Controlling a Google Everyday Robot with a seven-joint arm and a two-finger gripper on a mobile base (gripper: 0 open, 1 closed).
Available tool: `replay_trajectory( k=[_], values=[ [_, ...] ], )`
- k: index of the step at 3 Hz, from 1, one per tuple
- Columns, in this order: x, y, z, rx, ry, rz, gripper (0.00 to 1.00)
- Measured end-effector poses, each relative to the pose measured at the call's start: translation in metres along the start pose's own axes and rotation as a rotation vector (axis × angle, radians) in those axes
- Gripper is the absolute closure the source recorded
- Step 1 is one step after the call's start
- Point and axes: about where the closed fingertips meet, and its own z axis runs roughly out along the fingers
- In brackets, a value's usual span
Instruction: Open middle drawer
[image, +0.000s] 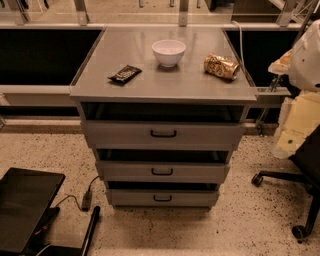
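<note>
The grey metal cabinet (100, 80) has three drawers stacked one over the other. The middle drawer (125, 171) has a flat grey front with a small black loop handle (162, 171) at its centre. A dark gap shows above its front. The top drawer (120, 134) and the lowest drawer (130, 198) have the same handles. My arm's white and cream parts stand at the right edge, and my gripper (290, 135) hangs there, well to the right of the drawers and touching none of them.
On the cabinet top stand a white bowl (168, 52), a crumpled gold snack bag (221, 66) and a dark snack bar (124, 74). An office chair base (300, 200) is at the lower right. A black case (25, 205) and a cable (82, 200) lie at the lower left.
</note>
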Motion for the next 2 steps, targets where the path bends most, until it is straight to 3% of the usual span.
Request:
replay_trajectory(
  k=[1, 2],
  values=[
    [0.0000, 0.0000, 0.0000, 0.000, 0.000, 0.000, 0.00],
    [0.0076, 0.0087, -0.0028, -0.010, -0.043, 0.002, 0.00]
  ],
)
